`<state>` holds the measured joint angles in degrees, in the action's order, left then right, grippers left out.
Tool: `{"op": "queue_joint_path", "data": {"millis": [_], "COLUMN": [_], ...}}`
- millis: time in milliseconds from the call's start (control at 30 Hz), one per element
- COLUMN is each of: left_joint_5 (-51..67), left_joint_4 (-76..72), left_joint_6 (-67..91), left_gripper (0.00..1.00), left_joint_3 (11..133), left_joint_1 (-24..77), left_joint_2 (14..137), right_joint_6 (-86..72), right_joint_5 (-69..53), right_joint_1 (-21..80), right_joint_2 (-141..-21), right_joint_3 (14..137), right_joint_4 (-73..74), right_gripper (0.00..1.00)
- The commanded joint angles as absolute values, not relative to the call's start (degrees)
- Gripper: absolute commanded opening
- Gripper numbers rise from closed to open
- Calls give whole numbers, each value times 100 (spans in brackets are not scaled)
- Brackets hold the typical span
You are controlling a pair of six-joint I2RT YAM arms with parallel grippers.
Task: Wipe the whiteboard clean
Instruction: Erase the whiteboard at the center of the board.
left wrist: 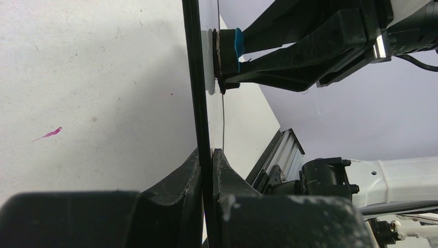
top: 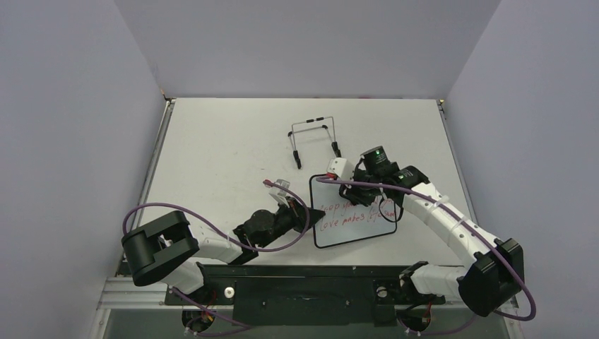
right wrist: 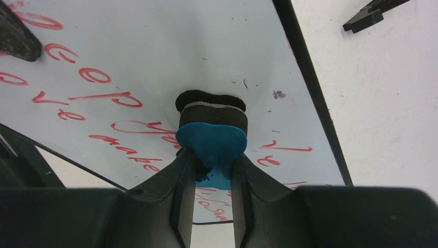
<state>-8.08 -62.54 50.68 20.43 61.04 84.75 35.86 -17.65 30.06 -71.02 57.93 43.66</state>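
We view the counter [top: 226,141] from a high, distant camera at its near edge, facing down and forward. The left wrist camera sits very near, sighting along the left end effector [left wrist: 206,155] at the whiteboard [left wrist: 199,77] edge-on. The right wrist camera faces the written surface closely. All three views share the whiteboard; both wrist views share the eraser [left wrist: 237,44].

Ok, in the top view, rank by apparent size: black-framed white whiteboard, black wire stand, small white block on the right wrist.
1. Black-framed white whiteboard.
2. Black wire stand, by its outline.
3. Small white block, though raised nearer the camera.
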Motion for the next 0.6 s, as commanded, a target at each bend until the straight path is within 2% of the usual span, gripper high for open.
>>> {"op": "queue_joint_path", "data": {"millis": [0,133,333,567], "left_joint_5": [0,0,-9,-48], "left_joint_4": [-6935,-6932,-6956,-6909], "left_joint_6": [4649,4644,4656,4621], "left_gripper": [0,0,0,0], "left_joint_3": [2250,2237,2227,2209], "left_joint_1": [6293,6293,6293,6293], "left_joint_2": [8340,8339,8343,8261], "right_joint_6": [3719,3633,3500,3921], "right_joint_5": [-1990,-1802,-1953,-1976], "right_joint_1": [2663,2359,2496,3169], "right_joint_2": [-7120,-7212,-7510,-7056], "right_joint_3": [5504,5899,6471,5709], "right_joint_4": [4298,4069,4017,4353], "right_gripper": [0,0,0,0]}}
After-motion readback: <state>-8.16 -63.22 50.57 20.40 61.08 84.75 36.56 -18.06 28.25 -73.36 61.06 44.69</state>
